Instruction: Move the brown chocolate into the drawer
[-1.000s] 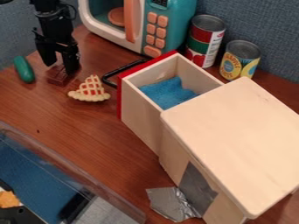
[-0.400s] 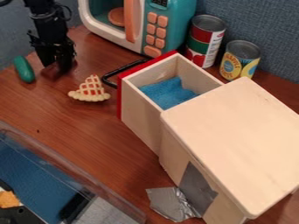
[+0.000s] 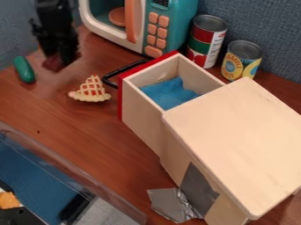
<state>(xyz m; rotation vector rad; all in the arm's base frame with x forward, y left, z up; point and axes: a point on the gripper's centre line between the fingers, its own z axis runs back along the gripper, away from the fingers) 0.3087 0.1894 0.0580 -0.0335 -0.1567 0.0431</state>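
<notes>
my gripper [image 3: 61,61] upper L, clamped on brown choc [image 3: 52,63], part hidden, arm [image 3: 54,11] cut off by top edge, drawer [image 3: 138,118] open ctr

You can count two cans [image 3: 207,41] here. You have one toy microwave [image 3: 176,13], with one round plate [image 3: 117,16] in it and seven buttons [image 3: 154,52] on its front: six small and one big. You can see one slice of pie [image 3: 92,91], one green cucumber [image 3: 24,70] and one brown chocolate [image 3: 52,63]. You also get one wooden box [image 3: 235,140], one drawer [image 3: 140,116], one black handle [image 3: 120,70], one blue cloth [image 3: 170,93] and one black gripper [image 3: 60,63].
</notes>
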